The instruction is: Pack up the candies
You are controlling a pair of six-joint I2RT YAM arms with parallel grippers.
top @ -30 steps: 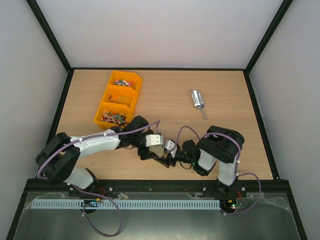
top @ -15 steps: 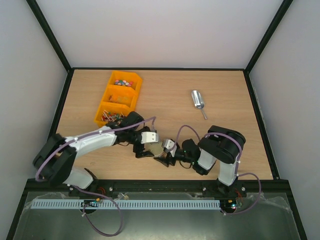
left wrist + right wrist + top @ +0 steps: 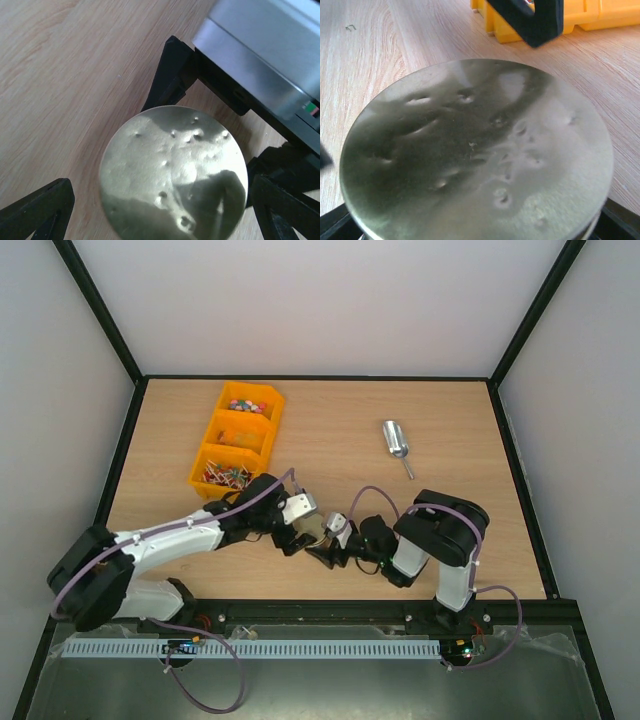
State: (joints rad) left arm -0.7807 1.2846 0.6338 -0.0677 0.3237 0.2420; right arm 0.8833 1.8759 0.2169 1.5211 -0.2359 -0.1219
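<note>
Candies [image 3: 245, 405] lie in the far compartment of the yellow bin [image 3: 245, 420], well apart from both arms. Your left gripper [image 3: 160, 192] is spread wide around the dented lid [image 3: 175, 170]; your right gripper [image 3: 322, 546] flanks it too, its grip hidden, so you cannot tell

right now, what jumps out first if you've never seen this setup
A dented round metal lid dominates both wrist views; at the near centre of the table the left pincer and right pincer meet around it. Behind them to the left sits an orange three-part bin with bright candies in its far compartment. A metal scoop lies alone at the right.
</note>
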